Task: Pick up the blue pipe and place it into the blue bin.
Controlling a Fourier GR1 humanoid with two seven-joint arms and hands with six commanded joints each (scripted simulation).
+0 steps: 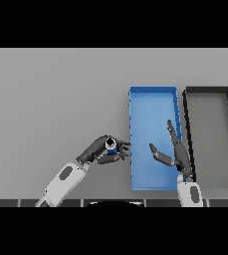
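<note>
The blue pipe (111,145) is a short blue tube seen end-on, with a dark opening ringed in white. My left hand (99,150) is shut on it, fingers and thumb curled round it, just left of the blue bin (135,99). The bin is a long, shallow blue tray right of centre, with nothing inside it. Over the bin's lower right part hovers my right hand (177,153), open, its fingers straight and pointing away from me, thumb spread to the left.
A black-rimmed bin (186,114) with a grey floor stands directly right of the blue one, their long sides nearly touching. The grey table (51,99) stretches to the left and to the back.
</note>
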